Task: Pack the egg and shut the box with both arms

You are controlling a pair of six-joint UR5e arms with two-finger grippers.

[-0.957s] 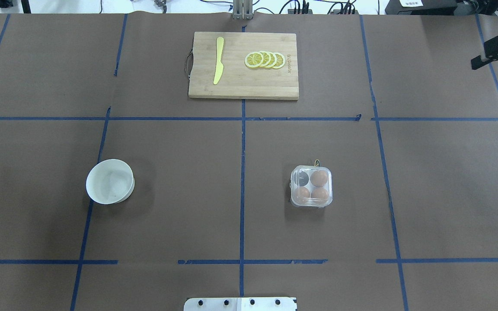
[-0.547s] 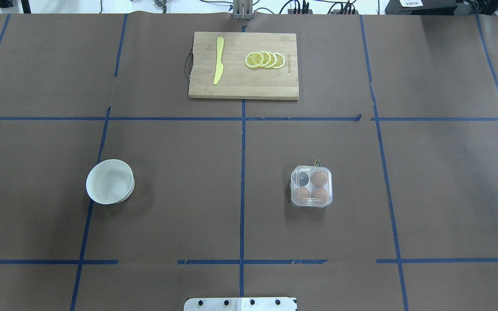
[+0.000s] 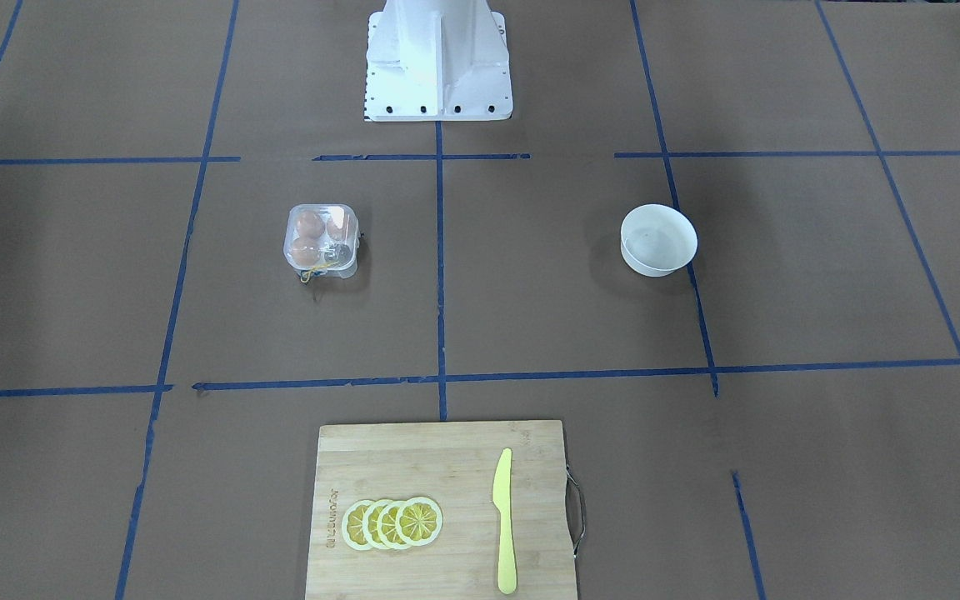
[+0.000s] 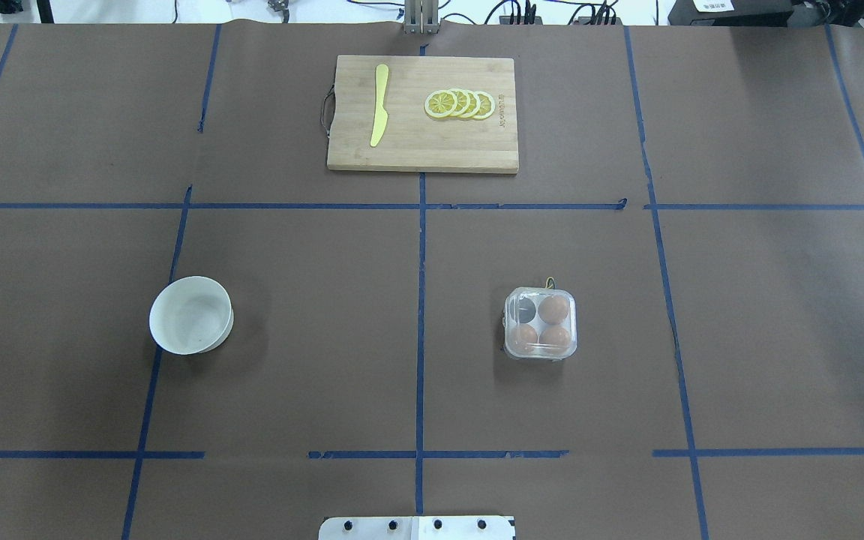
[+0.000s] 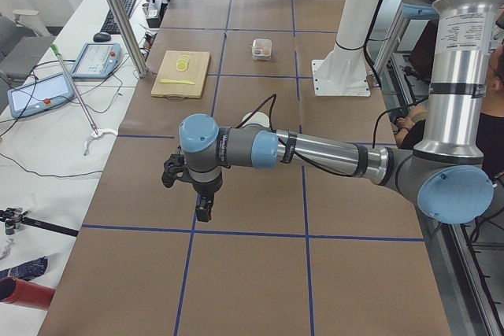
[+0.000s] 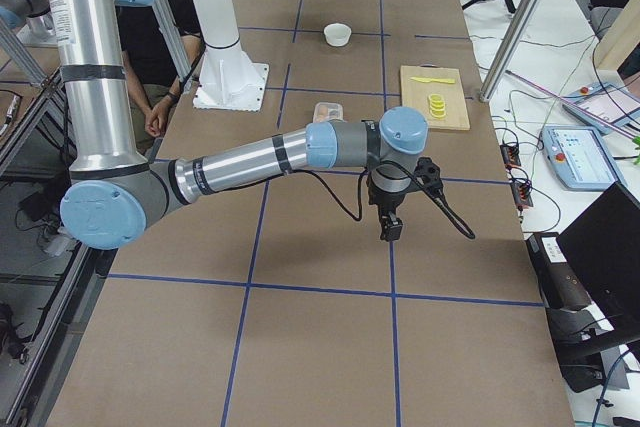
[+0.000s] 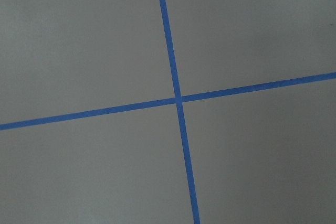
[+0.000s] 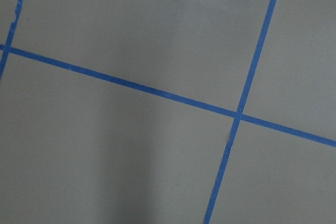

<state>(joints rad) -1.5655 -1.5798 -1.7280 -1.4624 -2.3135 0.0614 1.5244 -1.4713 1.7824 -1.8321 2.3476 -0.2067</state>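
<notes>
The clear plastic box sits on the table right of centre, with its lid down. It also shows in the front view. Three brown eggs lie inside, one being the egg in the far right cell. The far left cell is dark and empty. A yellow string hangs from the box. The left gripper hangs over bare table far to the left. The right gripper hangs far to the right. Both show only in the side views, so I cannot tell whether they are open or shut.
An empty white bowl stands left of centre. A wooden cutting board at the far middle holds a yellow knife and lemon slices. The white pedestal stands at the robot's edge. Both wrist views show only tape lines.
The right gripper, seen at the overhead view's upper right edge a second ago, has left that view. The box, eggs and bowl have not moved.
</notes>
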